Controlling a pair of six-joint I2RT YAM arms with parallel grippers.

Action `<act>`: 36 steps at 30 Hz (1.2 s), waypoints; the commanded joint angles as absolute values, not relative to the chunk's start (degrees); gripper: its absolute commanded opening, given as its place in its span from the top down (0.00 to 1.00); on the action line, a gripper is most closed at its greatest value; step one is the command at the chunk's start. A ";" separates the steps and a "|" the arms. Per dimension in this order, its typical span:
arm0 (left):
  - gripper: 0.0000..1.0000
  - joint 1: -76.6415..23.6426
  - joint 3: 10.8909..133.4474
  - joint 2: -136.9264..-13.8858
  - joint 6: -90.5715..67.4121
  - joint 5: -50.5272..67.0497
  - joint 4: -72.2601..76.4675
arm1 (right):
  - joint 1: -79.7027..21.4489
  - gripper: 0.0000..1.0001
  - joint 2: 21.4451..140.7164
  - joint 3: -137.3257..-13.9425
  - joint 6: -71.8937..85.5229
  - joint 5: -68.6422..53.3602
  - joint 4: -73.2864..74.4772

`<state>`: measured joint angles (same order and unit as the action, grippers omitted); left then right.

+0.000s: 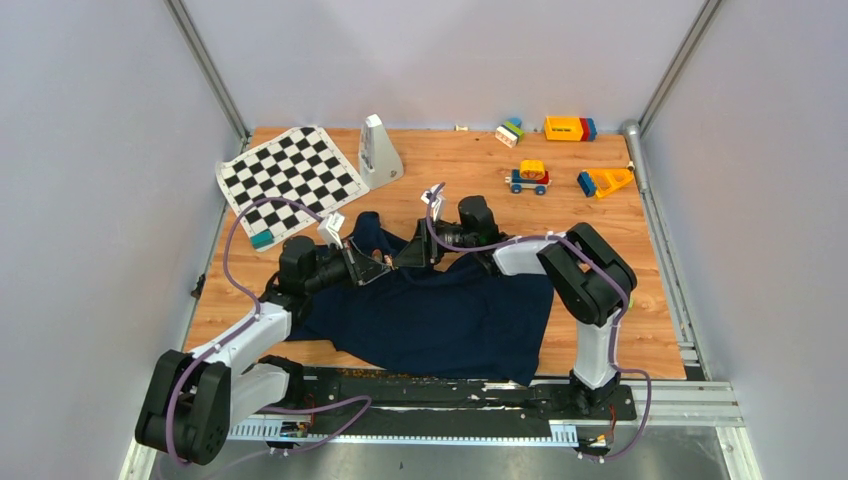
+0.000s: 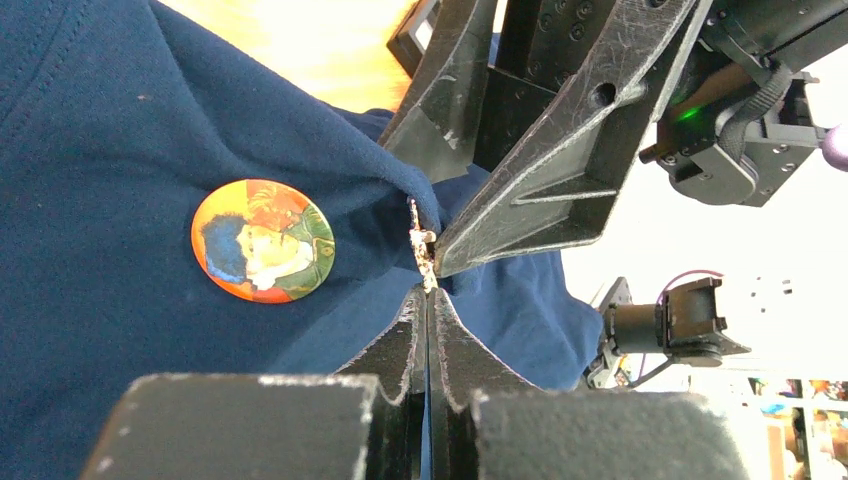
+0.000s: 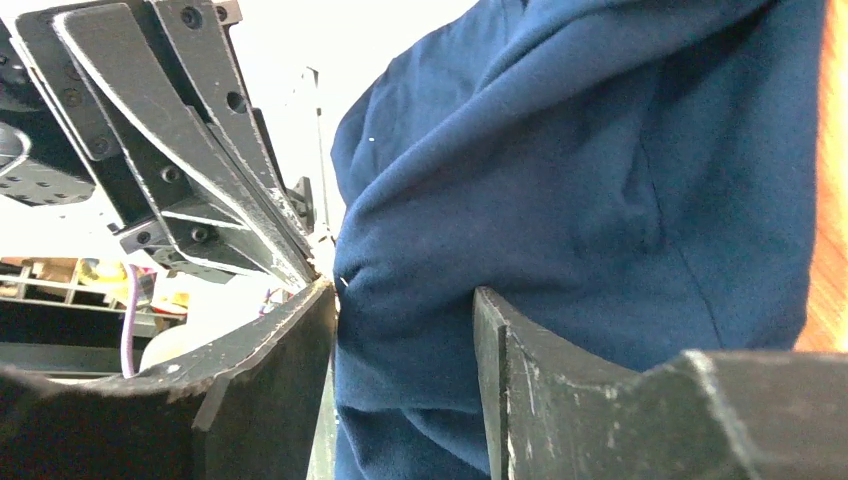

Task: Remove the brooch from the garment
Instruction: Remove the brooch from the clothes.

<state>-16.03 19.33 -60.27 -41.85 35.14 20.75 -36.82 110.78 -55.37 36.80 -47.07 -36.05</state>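
The navy garment (image 1: 440,320) lies crumpled at the table's near middle, and both grippers meet at its upper left part. A round badge with an orange, blue and green picture sits pinned on the cloth (image 2: 90,150) left of my left gripper (image 2: 428,292). That gripper (image 1: 370,263) is shut, with a sliver of blue cloth between its fingers and the brooch, a small metal bit, at their tips. My right gripper (image 3: 400,315) stands open, a fold of the garment (image 3: 600,200) bulging between its fingers. Its tip (image 2: 540,190) almost touches the left one's.
A black-and-white chequered mat (image 1: 292,175) lies at the back left with a teal block (image 1: 262,239) at its corner. A white pointed object (image 1: 379,152) stands beside it. Toy blocks (image 1: 570,128), a toy car (image 1: 528,178) and an orange wedge (image 1: 605,181) lie at the back right.
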 commanded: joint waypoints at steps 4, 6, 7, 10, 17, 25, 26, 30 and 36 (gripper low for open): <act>1.00 -16.14 18.48 -58.72 -41.39 37.69 26.30 | -35.42 0.46 112.81 -55.48 45.68 -53.09 -50.26; 1.00 -16.15 18.20 -59.02 -41.81 38.14 27.41 | -35.17 0.48 113.31 -55.60 46.69 -53.56 -50.93; 1.00 -16.11 18.13 -59.18 -42.01 38.32 27.97 | -35.20 0.50 113.45 -55.63 46.95 -53.61 -51.07; 1.00 -16.17 18.12 -59.56 -41.86 38.45 28.14 | -35.04 0.55 113.77 -55.80 47.75 -53.55 -51.20; 1.00 -16.17 17.15 -59.19 -41.70 38.09 28.99 | -34.94 0.63 114.35 -56.30 48.50 -54.32 -51.29; 1.00 -16.13 17.31 -58.81 -40.77 38.32 28.76 | -35.05 0.67 115.42 -57.40 48.54 -55.25 -50.40; 1.00 -16.15 17.31 -58.76 -40.69 38.41 28.72 | -35.05 0.67 115.62 -57.51 48.54 -55.26 -50.06; 1.00 -16.17 17.35 -58.60 -40.00 38.64 28.43 | -35.13 0.69 116.23 -58.60 48.19 -55.15 -48.20; 1.00 -16.17 17.41 -58.60 -38.69 38.05 27.45 | -35.78 0.71 116.89 -59.97 46.44 -55.16 -45.38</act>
<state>-16.03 17.12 -59.92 -40.69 36.99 25.04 -35.16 116.09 -57.56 48.36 -54.85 -47.05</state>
